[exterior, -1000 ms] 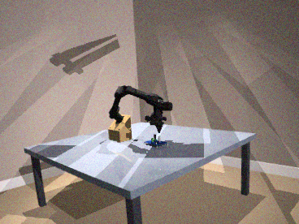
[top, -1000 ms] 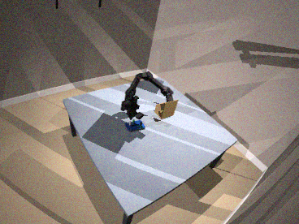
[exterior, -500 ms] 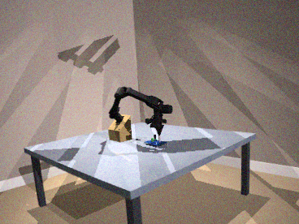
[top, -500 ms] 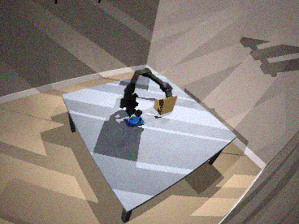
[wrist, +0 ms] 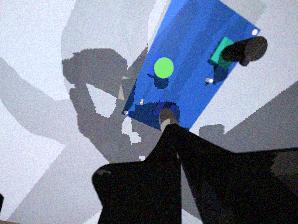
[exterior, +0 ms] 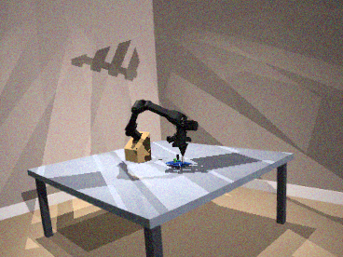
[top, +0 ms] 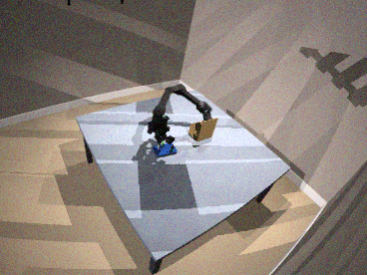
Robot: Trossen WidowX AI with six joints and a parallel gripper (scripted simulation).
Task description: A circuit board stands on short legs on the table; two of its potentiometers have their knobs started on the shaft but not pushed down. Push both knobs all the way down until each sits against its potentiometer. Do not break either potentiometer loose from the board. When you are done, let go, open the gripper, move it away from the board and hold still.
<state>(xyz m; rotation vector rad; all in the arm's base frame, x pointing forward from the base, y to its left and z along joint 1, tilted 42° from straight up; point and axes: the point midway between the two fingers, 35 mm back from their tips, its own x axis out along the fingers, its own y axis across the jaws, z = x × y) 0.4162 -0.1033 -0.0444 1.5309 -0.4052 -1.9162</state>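
Circuit board (wrist: 195, 60), a blue rectangle on short legs, rests near the middle of the grey surface (top: 219, 184), just in front of the arm's tan base block (top: 204, 129). Largest on it is the dark knob (wrist: 247, 49) over a teal potentiometer (wrist: 220, 52) at the far corner; a green round part (wrist: 163, 67) sits mid-board, and a small pale knob (wrist: 167, 116) stands at the near edge. The tool (wrist: 172, 131) is fully closed with nothing between its fingers, its joined tips poised right at that pale knob. The board looks light, stiff and fragile at its solder joints, so no grasp seems wise: pressing straight down on each knob's flat top, without side load, is likely safest.
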